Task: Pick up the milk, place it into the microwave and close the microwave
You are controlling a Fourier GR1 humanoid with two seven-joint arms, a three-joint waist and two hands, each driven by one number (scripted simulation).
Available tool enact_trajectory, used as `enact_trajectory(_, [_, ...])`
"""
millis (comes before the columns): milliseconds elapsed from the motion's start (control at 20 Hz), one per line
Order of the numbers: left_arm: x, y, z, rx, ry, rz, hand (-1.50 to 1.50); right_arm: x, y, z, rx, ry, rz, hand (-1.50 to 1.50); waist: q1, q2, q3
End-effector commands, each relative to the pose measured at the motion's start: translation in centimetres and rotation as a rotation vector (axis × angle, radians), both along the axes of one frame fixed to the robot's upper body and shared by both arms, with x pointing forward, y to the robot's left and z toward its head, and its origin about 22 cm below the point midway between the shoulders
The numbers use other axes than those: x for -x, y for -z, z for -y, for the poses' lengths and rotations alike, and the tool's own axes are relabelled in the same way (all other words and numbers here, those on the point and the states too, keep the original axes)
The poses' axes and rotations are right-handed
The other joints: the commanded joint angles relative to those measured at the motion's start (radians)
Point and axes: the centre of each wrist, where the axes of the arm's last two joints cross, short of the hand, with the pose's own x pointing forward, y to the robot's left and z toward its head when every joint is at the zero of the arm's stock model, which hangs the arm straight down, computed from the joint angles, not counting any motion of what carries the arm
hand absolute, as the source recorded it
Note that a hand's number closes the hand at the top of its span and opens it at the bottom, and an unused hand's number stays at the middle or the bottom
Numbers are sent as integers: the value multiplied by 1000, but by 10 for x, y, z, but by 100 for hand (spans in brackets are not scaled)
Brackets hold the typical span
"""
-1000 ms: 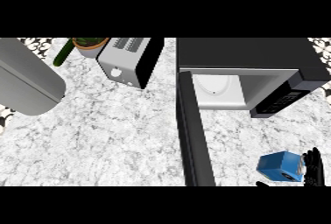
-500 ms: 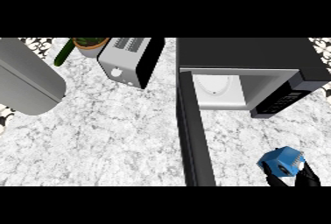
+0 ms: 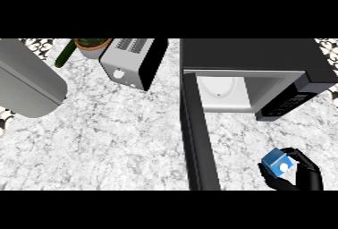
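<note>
- The marble counter [image 3: 119, 143] fills most of the frame, white with grey veining.
- The black microwave [image 3: 257, 56] sits at the upper right; its cavity [image 3: 224, 91] is open and pale inside, with a control panel [image 3: 290, 102] along its right side.
- The microwave door [image 3: 200, 143] stands open, seen edge-on as a long dark bar running from the microwave down to the lower edge, just right of centre.
- A large grey rounded object [image 3: 26, 80] occupies the upper left.
- A silver and black toaster [image 3: 132, 60] stands at the top, left of the microwave.
- A potted plant [image 3: 89, 45] sits in the top left, just beside the toaster.
- My right hand [image 3: 300, 176] shows at the lower right, right of the door, fingers and thumb curled round the milk.
- The milk [image 3: 278, 163], a small blue carton with a white patch, is in that hand, in front of the microwave and below its panel, not inside the cavity.
- My left hand does not show.
</note>
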Motion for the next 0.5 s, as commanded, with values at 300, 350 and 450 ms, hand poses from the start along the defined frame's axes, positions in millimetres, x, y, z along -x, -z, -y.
enact_trajectory(300, [-4,-10,2,50,45,84,-150,-72,-20,1,-80,-422,44,150,13,5,4])
enact_trajectory(350, [-4,-17,2,51,47,83,-150,-80,-25,-4,-96,-449,28,150,7,4,3])
enact_trajectory(450, [-4,-25,3,55,47,85,-150,-75,-21,-26,-127,-494,48,150,-7,2,2])
